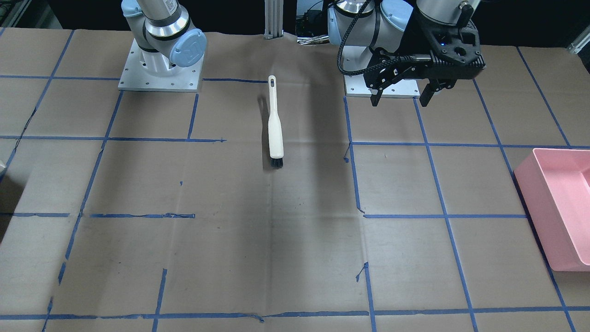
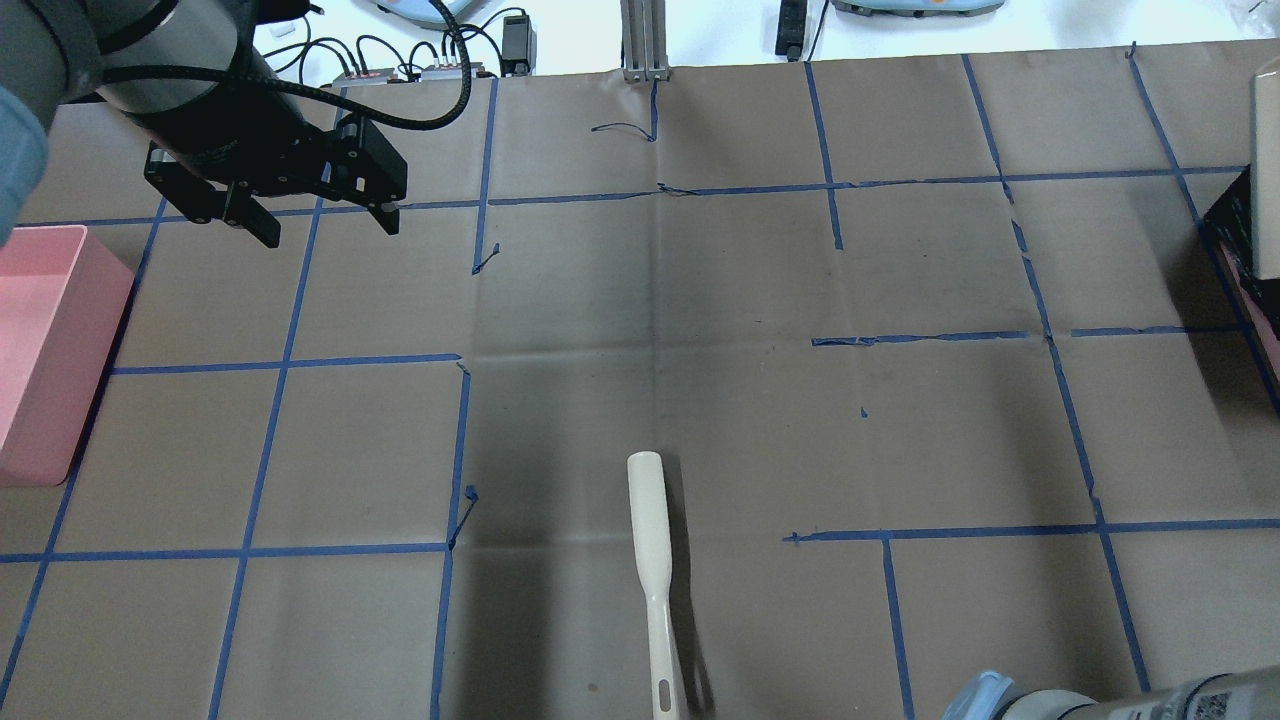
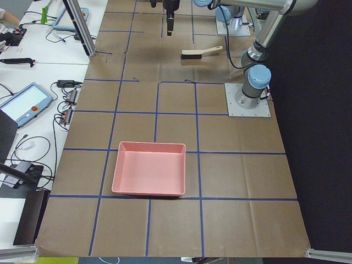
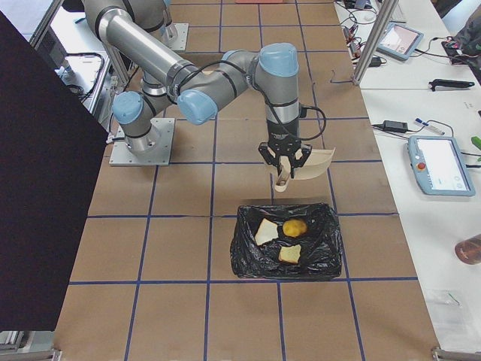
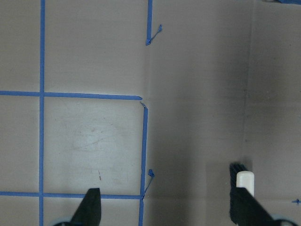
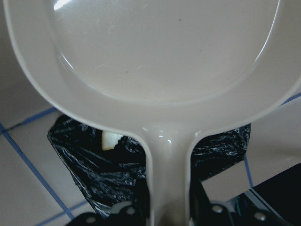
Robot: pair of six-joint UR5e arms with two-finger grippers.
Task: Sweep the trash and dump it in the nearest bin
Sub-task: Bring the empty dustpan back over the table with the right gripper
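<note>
The trash lies in a bin lined with a black bag (image 4: 252, 263): a bread slice (image 4: 265, 231), a yellow-brown potato-like lump (image 4: 294, 227) and a sandwich chunk (image 4: 290, 254). My right gripper (image 4: 284, 167) is shut on the handle of a cream dustpan (image 4: 310, 165) and holds it tilted high above the bin's far side. In the right wrist view the dustpan (image 6: 155, 52) looks empty, with the bag (image 6: 103, 165) below it. My left gripper (image 1: 398, 94) is open and empty, hovering over bare table; it also shows in the overhead view (image 2: 325, 220).
A cream brush with black bristles (image 1: 275, 122) lies at the table's middle, near the robot; it also shows in the overhead view (image 2: 652, 570). An empty pink bin (image 1: 560, 203) stands at the table's end on my left. Blue tape lines cross the brown paper.
</note>
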